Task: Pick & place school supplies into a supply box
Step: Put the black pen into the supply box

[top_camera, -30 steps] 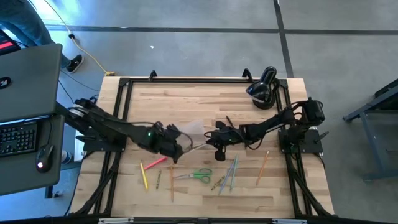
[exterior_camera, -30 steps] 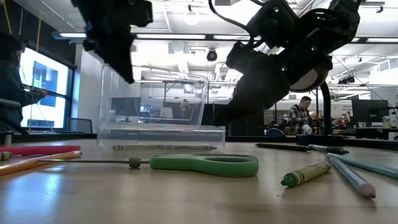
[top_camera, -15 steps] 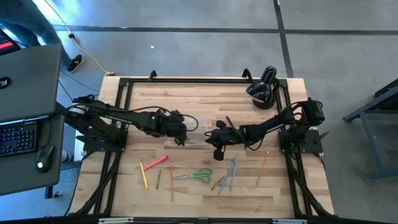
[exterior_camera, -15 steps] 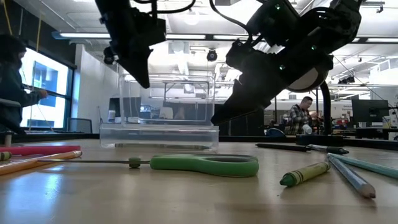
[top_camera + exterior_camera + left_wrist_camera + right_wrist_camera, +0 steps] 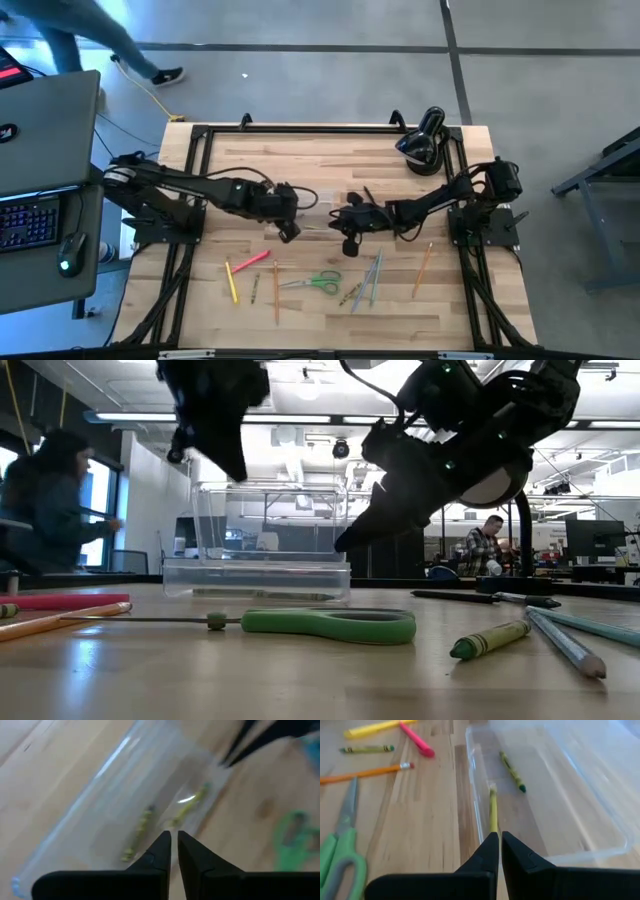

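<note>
Clear plastic is the worry: my right pincer (image 5: 495,840), pressed together on nothing at the supply box (image 5: 555,795) rim with two crayons (image 5: 512,765) inside, could shove it toward my slightly parted left pincer (image 5: 172,845) above.

One camera hangs above me, looking straight down on the whole table (image 5: 330,310) and both my arms. Another sits at tabletop height, close behind the scissors (image 5: 330,624), facing level across into the room. My wrist cameras look forward past my own fingers, very near the box (image 5: 555,795) — both take it in, as do the other two views.
</note>
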You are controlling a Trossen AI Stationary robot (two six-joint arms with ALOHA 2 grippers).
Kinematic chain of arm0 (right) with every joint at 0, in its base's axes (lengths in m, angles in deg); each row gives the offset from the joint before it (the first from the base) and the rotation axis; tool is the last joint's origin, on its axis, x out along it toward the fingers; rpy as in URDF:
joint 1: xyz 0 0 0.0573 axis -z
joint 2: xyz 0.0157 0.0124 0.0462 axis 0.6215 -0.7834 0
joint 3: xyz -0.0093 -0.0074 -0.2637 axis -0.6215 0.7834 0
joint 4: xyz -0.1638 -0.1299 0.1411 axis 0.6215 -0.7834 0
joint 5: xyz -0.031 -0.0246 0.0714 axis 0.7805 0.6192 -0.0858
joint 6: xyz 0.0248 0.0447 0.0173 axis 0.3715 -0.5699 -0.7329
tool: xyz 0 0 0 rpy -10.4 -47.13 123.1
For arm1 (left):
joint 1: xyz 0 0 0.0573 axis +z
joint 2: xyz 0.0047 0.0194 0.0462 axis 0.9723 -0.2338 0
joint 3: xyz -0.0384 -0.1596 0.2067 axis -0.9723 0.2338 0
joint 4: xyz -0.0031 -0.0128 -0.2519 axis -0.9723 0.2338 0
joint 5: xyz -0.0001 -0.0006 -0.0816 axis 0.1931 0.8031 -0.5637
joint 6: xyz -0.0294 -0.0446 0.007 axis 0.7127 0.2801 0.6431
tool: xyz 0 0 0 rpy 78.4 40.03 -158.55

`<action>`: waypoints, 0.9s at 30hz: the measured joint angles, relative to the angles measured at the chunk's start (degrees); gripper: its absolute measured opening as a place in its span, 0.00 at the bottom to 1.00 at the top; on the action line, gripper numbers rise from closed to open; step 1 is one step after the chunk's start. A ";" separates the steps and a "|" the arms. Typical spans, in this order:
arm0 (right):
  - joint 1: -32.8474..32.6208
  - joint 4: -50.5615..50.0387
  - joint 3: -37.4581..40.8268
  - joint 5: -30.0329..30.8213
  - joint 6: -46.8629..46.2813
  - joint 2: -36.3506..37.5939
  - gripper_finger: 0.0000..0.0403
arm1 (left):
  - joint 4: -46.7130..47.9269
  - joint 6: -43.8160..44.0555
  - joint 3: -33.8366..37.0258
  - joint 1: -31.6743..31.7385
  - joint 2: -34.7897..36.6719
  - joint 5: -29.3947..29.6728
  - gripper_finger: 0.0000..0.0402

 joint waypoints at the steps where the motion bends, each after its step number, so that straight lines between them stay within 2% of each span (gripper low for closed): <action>1: 0.00 0.75 0.00 0.01 0.25 0.00 0.00 | -0.47 0.05 0.00 -0.72 0.83 0.04 0.16; 8: 0.00 4.80 0.00 -0.39 1.39 0.00 0.00 | -5.55 0.46 -0.02 -8.12 7.50 1.52 0.17; 12: -0.29 5.23 0.00 -4.35 1.11 0.02 0.00 | -2.35 2.37 -0.04 -14.92 11.02 5.14 0.17; 16: -1.85 5.29 0.00 -6.13 1.42 0.74 0.00 | 3.04 11.41 -0.05 -24.12 12.70 14.09 0.17; 19: -2.96 6.08 0.00 -5.76 3.56 1.92 0.00 | 9.15 22.57 0.04 -30.96 12.74 19.12 0.17; 23: -3.83 6.92 0.00 -5.84 5.16 4.42 0.00 | 11.42 37.29 0.93 -36.23 11.25 18.54 0.17; 27: -4.20 6.89 0.00 -5.86 6.05 6.41 0.00 | 10.56 44.18 1.87 -37.53 8.79 16.51 0.17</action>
